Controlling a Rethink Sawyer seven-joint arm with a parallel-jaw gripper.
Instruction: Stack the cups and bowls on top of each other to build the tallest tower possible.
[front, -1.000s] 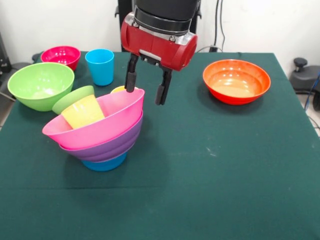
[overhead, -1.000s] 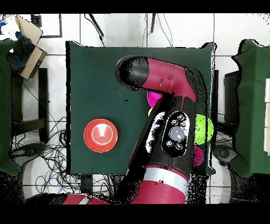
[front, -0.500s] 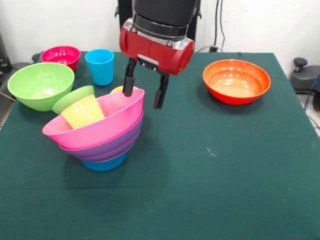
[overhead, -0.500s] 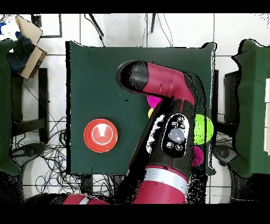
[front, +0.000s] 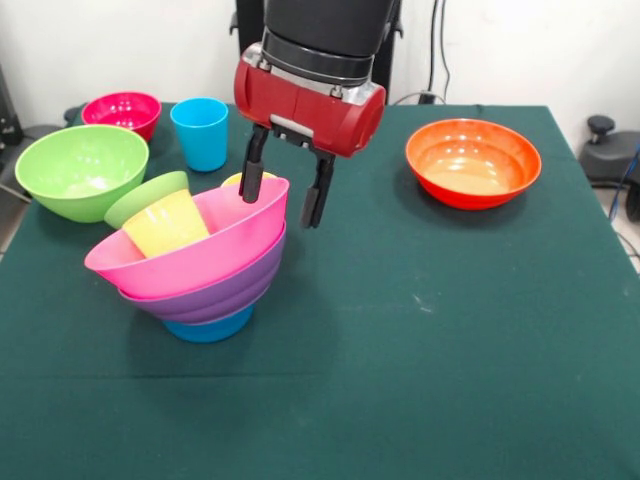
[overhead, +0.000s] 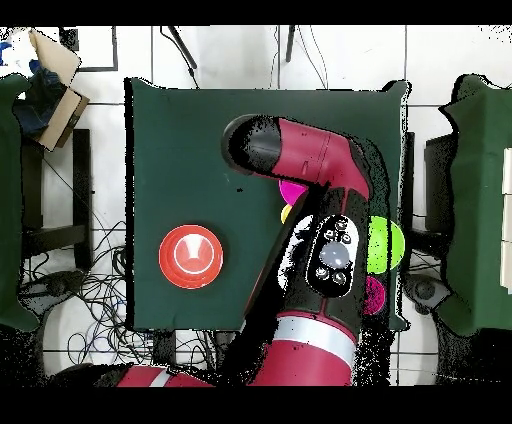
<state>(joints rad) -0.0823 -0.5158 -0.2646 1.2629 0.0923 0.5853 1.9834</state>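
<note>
The gripper (front: 281, 202) hangs with its fingers spread apart, both still above the raised rim of the pink bowl (front: 215, 245) and nearer the front camera, with nothing between them. The pink bowl lies tilted on a purple bowl (front: 225, 290), which rests on a blue bowl (front: 210, 327); this is the tower so far. A pale yellow cup (front: 166, 224) and a small green bowl (front: 143, 197) lean inside the pink one, with an orange-yellow cup (front: 240, 179) peeking behind the rim. The lime green bowl (front: 78, 170), red bowl (front: 122, 110), sky blue cup (front: 200, 132) and orange bowl (front: 472, 162) stand apart on the table (front: 430, 330). The step looks like taking the pink bowl by its rim; to do it well, close gently and squarely on the wall and lift slowly, since the leaning pile could slide or tip, spilling the loose pieces inside
</note>
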